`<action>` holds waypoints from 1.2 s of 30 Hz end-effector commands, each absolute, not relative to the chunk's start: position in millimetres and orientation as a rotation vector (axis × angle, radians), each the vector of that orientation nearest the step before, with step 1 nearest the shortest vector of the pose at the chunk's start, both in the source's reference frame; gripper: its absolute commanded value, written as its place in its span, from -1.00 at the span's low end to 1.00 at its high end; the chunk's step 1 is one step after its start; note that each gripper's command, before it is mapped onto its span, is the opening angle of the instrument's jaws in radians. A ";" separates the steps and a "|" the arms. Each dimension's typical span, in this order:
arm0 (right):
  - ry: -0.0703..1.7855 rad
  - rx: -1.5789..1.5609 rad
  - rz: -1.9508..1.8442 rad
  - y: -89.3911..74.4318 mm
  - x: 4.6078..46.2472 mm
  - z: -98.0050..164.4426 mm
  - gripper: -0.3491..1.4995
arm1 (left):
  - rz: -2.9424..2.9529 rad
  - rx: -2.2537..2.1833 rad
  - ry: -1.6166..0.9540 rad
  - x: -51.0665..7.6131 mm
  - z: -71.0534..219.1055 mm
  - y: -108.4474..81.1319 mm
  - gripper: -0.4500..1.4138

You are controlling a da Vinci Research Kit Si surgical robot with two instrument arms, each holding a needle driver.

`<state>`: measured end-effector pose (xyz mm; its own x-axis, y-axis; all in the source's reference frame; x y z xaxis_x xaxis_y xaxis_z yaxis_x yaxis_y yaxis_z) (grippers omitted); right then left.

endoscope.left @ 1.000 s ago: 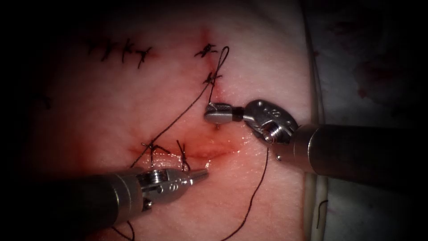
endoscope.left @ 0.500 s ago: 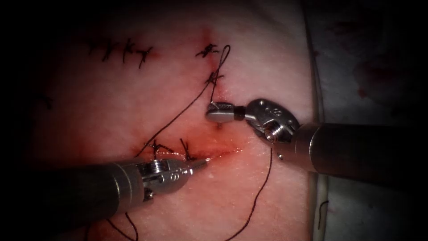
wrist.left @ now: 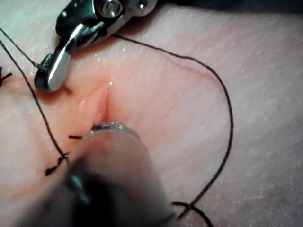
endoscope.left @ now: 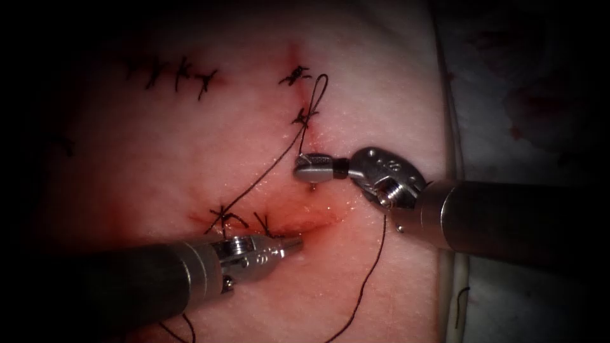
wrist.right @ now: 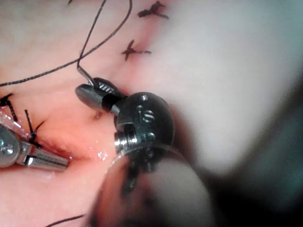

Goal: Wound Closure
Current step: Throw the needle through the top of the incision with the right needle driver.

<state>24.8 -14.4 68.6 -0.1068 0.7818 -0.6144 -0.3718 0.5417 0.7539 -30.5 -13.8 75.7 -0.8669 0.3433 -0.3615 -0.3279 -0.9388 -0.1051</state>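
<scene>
Tissue [endoscope.left: 330,286] nearest the endoscope carries one strand of dark thread [wrist.left: 231,118] that curves out from under the right tool. Just beyond it the left tool [endoscope.left: 289,244] lies with its jaws pressed together and nothing between them, its tip just below the cut [endoscope.left: 311,222]. The cut runs crosswise, with red fluid [endoscope.left: 286,206] along it and two stitches [endoscope.left: 219,216] across its left part.

Farther back, the right tool [endoscope.left: 312,168] has its jaws clamped on the needle [wrist.right: 84,74] near its thread end. A short stub stands above the jaws, and the point shows below them, over the tissue just above the right part of the cut. Whether the point is in the tissue cannot be told. From the stub the thread rises to a narrow loop, then runs down and left towards the stitches.

Beyond that, two more stitches [endoscope.left: 304,115] sit one above the other, and four [endoscope.left: 181,71] stand in a row at the far left.
</scene>
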 end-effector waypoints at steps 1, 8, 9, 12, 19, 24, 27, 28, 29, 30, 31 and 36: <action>1.366 0.384 1.026 -13.9 25.6 69.2 -1.00 | 2.741 -0.544 -0.062 -31.0 76.1 -14.0 -1.00; 1.410 0.373 1.058 -13.6 25.8 69.4 -1.00 | 2.740 -0.540 -0.064 -29.7 76.4 -14.7 -1.00; 1.424 0.375 1.072 -13.6 25.8 69.4 -1.00 | 2.743 -0.539 -0.066 -29.4 76.6 -14.7 -1.00; 1.455 0.394 1.120 -13.5 26.0 69.5 -1.00 | 2.739 -0.541 -0.072 -28.7 76.7 -14.9 -1.00; 1.539 0.699 1.254 -15.0 28.3 71.2 -1.00 | 2.745 -0.550 -0.085 -27.4 76.0 -15.1 -1.00; 1.548 0.929 1.388 -16.7 30.4 72.2 -1.00 | 2.748 -0.553 -0.087 -27.0 75.6 -15.4 -1.00; 1.544 1.003 1.428 -17.4 31.1 72.5 -1.00 | 2.751 -0.555 -0.089 -26.6 75.5 -15.5 -1.00; 1.541 1.023 1.446 -17.5 31.2 72.5 -1.00 | 2.751 -0.556 -0.089 -26.5 75.5 -15.6 -1.00; 1.536 1.048 1.477 -17.7 31.3 72.5 -1.00 | 2.752 -0.557 -0.090 -26.4 75.4 -15.6 -1.00; 1.528 1.065 1.498 -17.8 31.3 72.4 -1.00 | 2.752 -0.557 -0.091 -26.3 75.3 -15.6 -1.00; 1.526 1.083 1.509 -18.0 31.3 72.3 -1.00 | 2.752 -0.557 -0.093 -26.2 75.3 -15.5 -1.00; 1.449 1.140 1.578 -19.9 31.2 71.1 -1.00 | 2.748 -0.555 -0.099 -26.4 75.2 -14.9 -1.00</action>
<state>30.3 -20.1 70.8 -0.3684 0.9174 0.1502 0.0628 -0.1367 0.9886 -25.9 -14.7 74.4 -0.8673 0.3378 -0.3657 -0.3106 -0.9412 -0.1328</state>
